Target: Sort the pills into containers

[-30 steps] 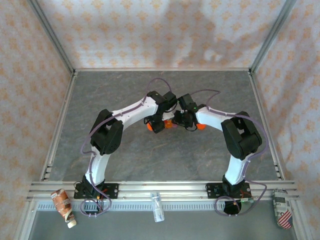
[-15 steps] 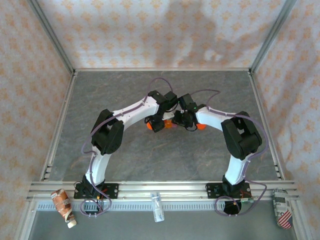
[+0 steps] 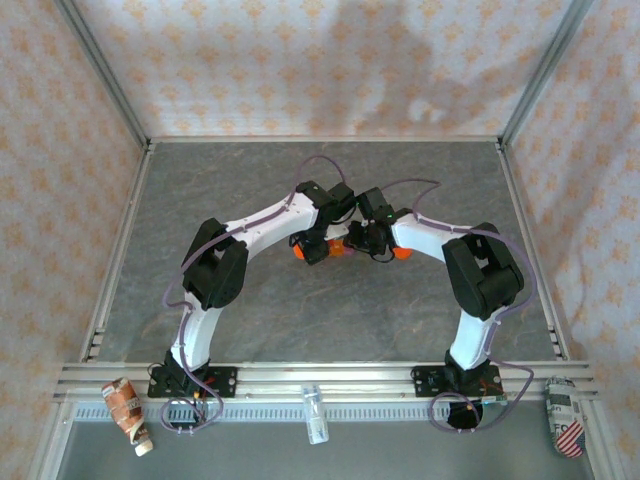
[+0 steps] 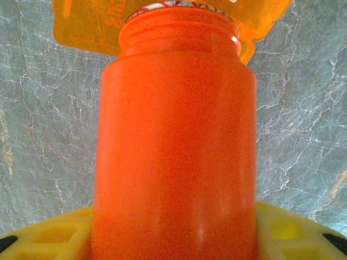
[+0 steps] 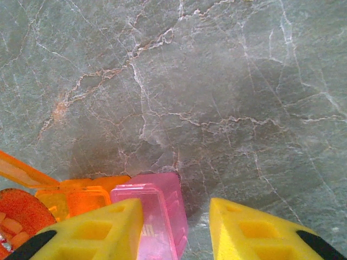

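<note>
Meeting at the middle of the table (image 3: 300, 310), two arms: the left gripper (image 3: 318, 247) clamps one orange bottle (image 4: 173, 141), its mouth by the containers (image 5: 135, 190), two joined compartments; the right gripper (image 5: 174, 208) has its fingers closed about the pink compartment (image 5: 165, 189), beside the orange compartment (image 5: 81, 201).

Left arm (image 3: 262, 222): elbow a hair right, wrist above left tool (image 3: 320, 250) a hair farther than a second ago. Very slight, barely readable.
</note>
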### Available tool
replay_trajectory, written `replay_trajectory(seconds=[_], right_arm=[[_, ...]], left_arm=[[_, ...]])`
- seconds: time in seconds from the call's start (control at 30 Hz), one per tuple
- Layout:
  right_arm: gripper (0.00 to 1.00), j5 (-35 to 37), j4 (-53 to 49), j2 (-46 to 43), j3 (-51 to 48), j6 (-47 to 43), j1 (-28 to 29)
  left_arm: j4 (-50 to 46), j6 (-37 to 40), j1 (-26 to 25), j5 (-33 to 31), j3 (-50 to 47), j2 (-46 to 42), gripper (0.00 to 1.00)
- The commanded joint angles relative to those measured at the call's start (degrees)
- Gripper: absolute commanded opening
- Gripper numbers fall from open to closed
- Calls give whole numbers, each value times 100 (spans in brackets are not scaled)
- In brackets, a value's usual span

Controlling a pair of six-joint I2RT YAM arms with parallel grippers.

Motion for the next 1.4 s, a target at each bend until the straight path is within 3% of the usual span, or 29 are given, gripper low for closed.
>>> replay_trajectory(seconds=[0.0, 0.9, 1.37], right_arm=[[37, 81, -232, 206, 29, 28, 45], [37, 105, -349, 216, 182, 77, 45], [44, 323, -714, 50, 532, 42, 47]], left_arm=[[44, 85, -124, 66, -190, -75, 0], [1529, -52, 87, 533, -1770, -1506, 0], [4257, -506, 438, 1120, -3615, -2910, 0]])
